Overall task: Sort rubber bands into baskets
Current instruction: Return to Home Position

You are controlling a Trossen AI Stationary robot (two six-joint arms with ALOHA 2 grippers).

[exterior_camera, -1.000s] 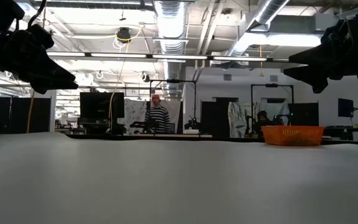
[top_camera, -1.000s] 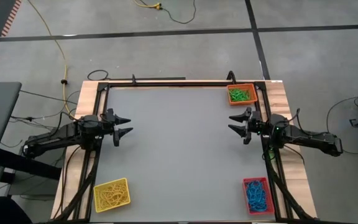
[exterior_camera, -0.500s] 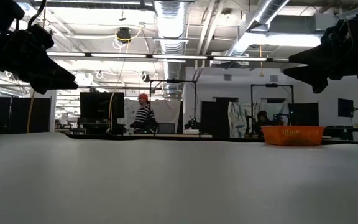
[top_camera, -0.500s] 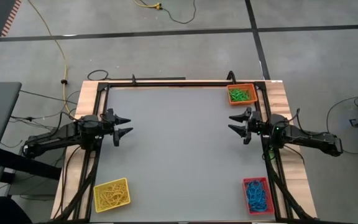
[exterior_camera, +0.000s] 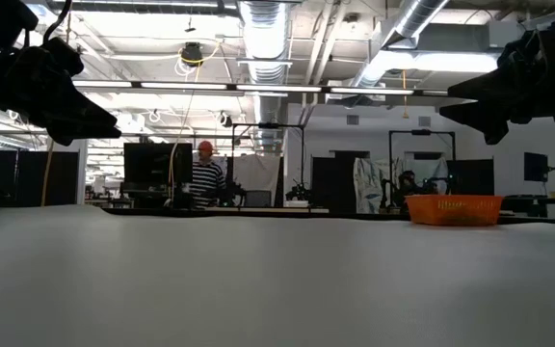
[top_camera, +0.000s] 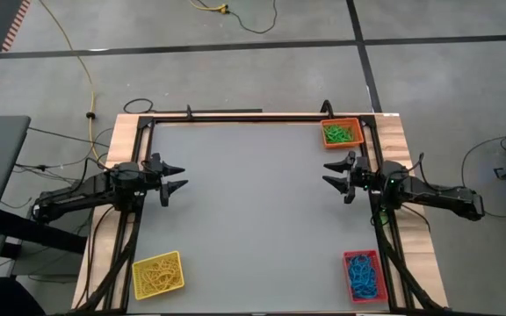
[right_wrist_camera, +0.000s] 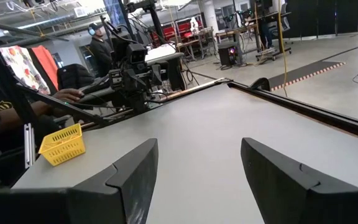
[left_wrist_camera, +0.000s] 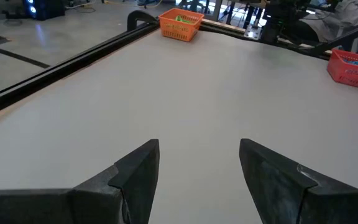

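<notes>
— Only the person (exterior_camera: pixel 203 173) beyond the table (exterior_camera: pixel 277 280) has stepped left; both arms hold position.
— Fingers?
— Spread apart on left gripper (top_camera: pixel 183 177) and right gripper (top_camera: pixel 326 173), both empty. Meanwhile rubber bands (top_camera: pixel 364 277) lie inside yellow basket (top_camera: pixel 134 276), orange basket (top_camera: pixel 342 122), red basket (top_camera: pixel 346 276).

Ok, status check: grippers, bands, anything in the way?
Left gripper open, empty, left edge. Right gripper open, empty, right edge. Yellow bands in yellow basket, green in orange basket, blue in red basket. None loose on table.
</notes>
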